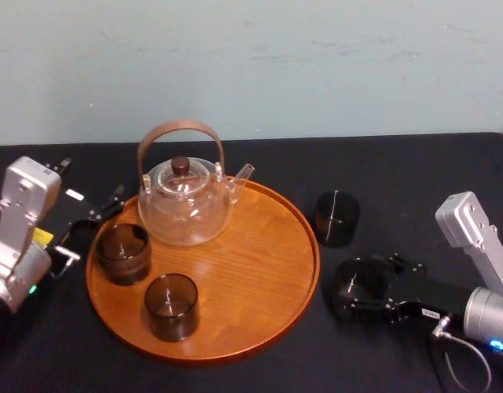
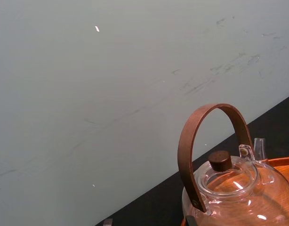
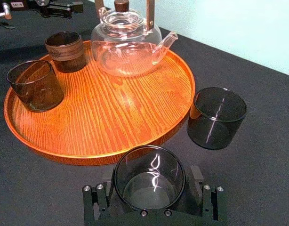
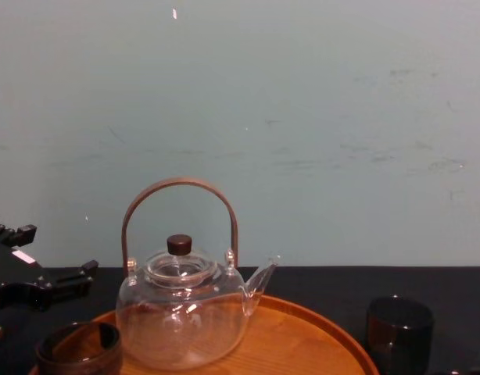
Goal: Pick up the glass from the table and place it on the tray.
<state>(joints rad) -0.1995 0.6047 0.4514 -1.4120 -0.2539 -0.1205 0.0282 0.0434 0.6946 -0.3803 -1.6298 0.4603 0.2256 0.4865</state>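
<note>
We've got matt black cloth over the table [image 1: 399,164], zero sheen. The tray [image 3: 111,117] is wood with a bold orange grain under a glossy varnish (it throws the light right back). The teapot [image 3: 128,47] is smooth clear glass with a matt brown handle [image 2: 191,155] and a dark knob [image 2: 220,160]. The smoky glass [image 3: 149,165] is shiny and see-through. The right gripper [image 3: 150,187] around it looks matt black with bright metal screws [image 3: 140,213]. One cup [image 3: 65,51] wears a wood-grained band.
</note>
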